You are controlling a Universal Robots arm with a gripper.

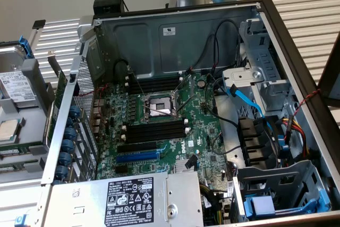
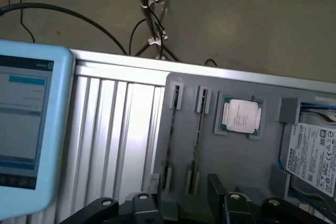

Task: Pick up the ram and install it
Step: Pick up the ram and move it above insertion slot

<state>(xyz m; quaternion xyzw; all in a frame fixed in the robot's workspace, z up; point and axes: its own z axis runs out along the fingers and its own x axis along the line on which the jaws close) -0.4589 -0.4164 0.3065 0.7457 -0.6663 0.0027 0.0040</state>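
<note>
Above the grey moulded tray (image 2: 236, 156), the black two-fingered gripper (image 2: 186, 203) is seen wide open and empty near the thin green ram stick (image 2: 199, 129) stood on edge; jaws are best centred squarely across it

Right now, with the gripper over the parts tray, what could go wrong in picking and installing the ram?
1. The open gripper hangs over a grey tray where two ram sticks stand on edge, close side by side. Its fingers might catch the neighbouring stick too.
2. The black memory slots flank the open CPU socket. A misaligned descent could strike the socket.
</note>
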